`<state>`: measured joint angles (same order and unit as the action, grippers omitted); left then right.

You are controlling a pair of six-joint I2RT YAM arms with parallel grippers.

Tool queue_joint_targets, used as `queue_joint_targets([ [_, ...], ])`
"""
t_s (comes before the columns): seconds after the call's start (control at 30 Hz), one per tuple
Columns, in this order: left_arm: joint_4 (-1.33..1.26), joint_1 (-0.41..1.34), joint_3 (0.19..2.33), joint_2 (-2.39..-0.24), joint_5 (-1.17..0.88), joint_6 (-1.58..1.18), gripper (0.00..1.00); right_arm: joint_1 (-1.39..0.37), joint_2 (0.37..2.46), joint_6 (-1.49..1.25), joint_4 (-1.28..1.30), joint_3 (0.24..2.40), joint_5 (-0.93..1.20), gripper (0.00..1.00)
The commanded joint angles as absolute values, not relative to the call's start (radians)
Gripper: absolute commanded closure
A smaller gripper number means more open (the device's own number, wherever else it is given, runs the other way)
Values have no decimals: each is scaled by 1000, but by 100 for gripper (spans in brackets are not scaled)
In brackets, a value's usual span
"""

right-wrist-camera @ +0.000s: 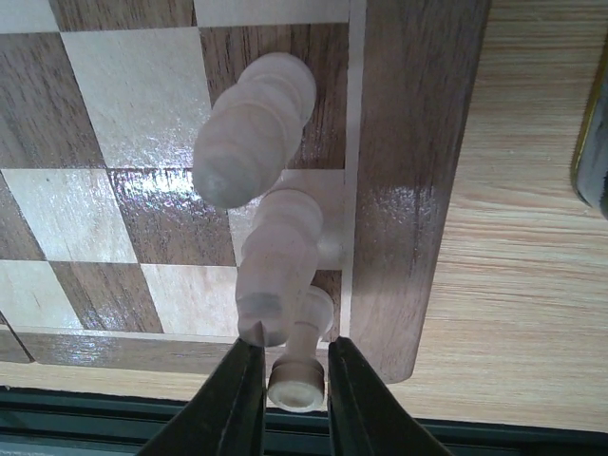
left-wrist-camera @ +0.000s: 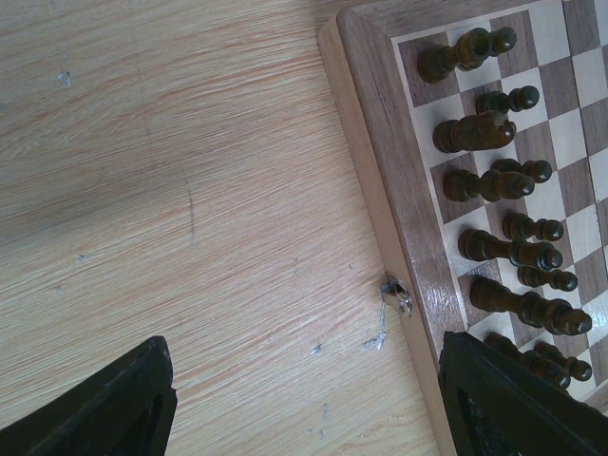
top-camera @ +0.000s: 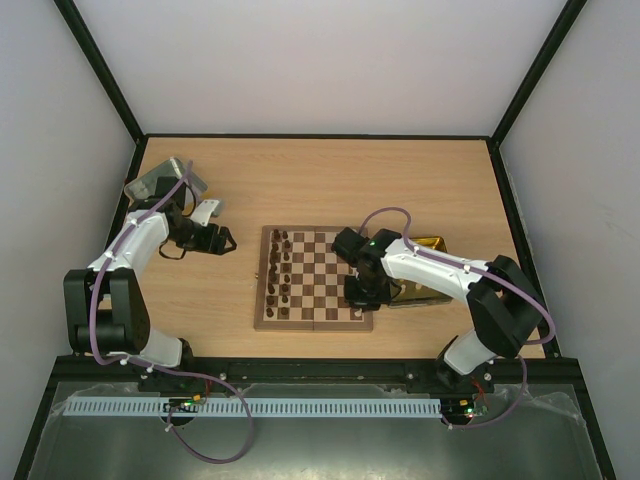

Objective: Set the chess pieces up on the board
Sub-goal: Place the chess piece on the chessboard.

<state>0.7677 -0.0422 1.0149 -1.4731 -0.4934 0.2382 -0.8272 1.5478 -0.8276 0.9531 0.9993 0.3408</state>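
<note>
The chessboard (top-camera: 312, 324) lies mid-table. Several dark brown pieces (top-camera: 281, 270) stand in two rows along its left side, also seen in the left wrist view (left-wrist-camera: 494, 185). My right gripper (top-camera: 361, 296) is at the board's near right corner. In the right wrist view it (right-wrist-camera: 295, 399) is shut on a small cream piece (right-wrist-camera: 295, 382) standing on the corner square. Two taller cream pieces (right-wrist-camera: 255, 128) (right-wrist-camera: 280, 256) stand just beyond it along the board's edge (right-wrist-camera: 399, 190). My left gripper (top-camera: 228, 240) is open and empty over bare table left of the board (left-wrist-camera: 309, 408).
A yellow-sided tray (top-camera: 428, 268) sits right of the board under my right arm, its edge visible in the right wrist view (right-wrist-camera: 594, 142). A silver tin (top-camera: 160, 182) lies at the far left. A small metal latch (left-wrist-camera: 397, 293) sticks out from the board's left edge.
</note>
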Motion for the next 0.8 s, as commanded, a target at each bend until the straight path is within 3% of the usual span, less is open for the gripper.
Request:
queue_joint_targets([
  [0.0,770,-38,1007,-1466,-496,236,24,-836,1561,-830,948,991,336,81],
  [0.63,767,-37,1005,-1465,-495,236,24,-836,1564,-823,943,983,354,78],
  [0.77,767,-38,1005,-1466,-497,236,24,-836,1548,-828,954,971,338,69],
])
